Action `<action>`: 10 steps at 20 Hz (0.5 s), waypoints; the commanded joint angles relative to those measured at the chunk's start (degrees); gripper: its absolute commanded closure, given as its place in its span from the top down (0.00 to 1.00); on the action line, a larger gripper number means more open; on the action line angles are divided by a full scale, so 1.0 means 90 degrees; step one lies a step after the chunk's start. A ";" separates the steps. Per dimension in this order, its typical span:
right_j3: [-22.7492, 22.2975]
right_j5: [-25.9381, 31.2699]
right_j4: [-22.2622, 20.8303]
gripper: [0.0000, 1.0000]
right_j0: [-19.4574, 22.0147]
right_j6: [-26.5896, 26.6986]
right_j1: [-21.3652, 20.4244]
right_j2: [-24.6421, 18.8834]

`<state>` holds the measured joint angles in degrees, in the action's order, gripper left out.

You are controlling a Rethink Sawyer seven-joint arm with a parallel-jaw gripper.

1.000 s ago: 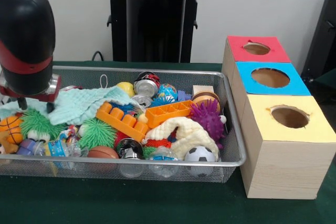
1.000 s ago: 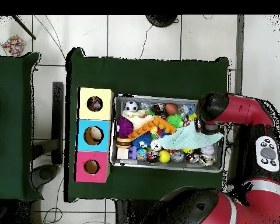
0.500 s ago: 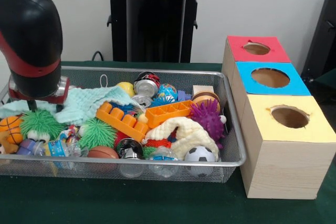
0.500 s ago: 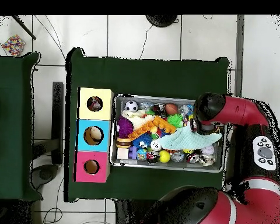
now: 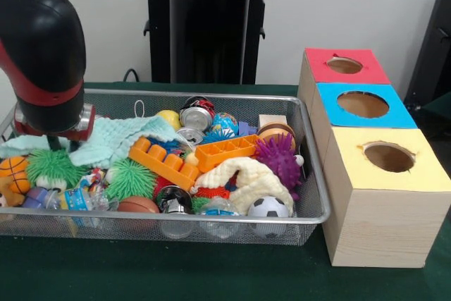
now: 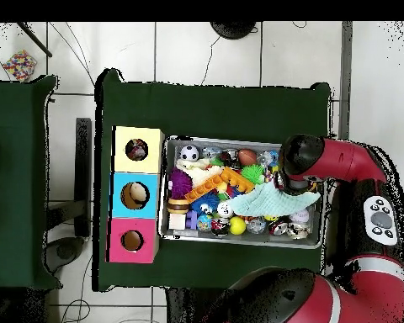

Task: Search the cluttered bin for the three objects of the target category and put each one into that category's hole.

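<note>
Soccer ball point(image 5: 268, 207) sits right at the near rim of the wire bin point(image 5: 310, 174), with a small basketball point(image 5: 137, 204) to its left. Behind them are orange blocks point(image 5: 163, 162) and a purple spiky ball point(image 5: 278, 158). Further back the gripper point(image 5: 51, 140) hangs over the mint cloth point(image 5: 113, 139); can't tell if it's open or closed. Hole boxes point(image 5: 366, 153) stand beside the bin.

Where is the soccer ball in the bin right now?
In the front view the soccer ball sits at the bin's near right corner, against the wire wall, just below the cream cloth and purple spiky ball.
</note>
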<state>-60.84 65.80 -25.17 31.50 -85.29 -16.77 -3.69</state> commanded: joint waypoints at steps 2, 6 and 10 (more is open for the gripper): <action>-0.0543 -0.0241 0.0096 0.00 -0.0023 0.0413 0.0200 -0.0568; -0.0547 -0.0189 0.0069 0.00 -0.0024 0.0511 0.0192 -0.0570; -0.0497 -0.0085 0.0065 0.00 -0.0064 0.0474 0.0173 -0.0536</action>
<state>-60.86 65.80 -25.17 31.50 -85.29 -16.73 -3.69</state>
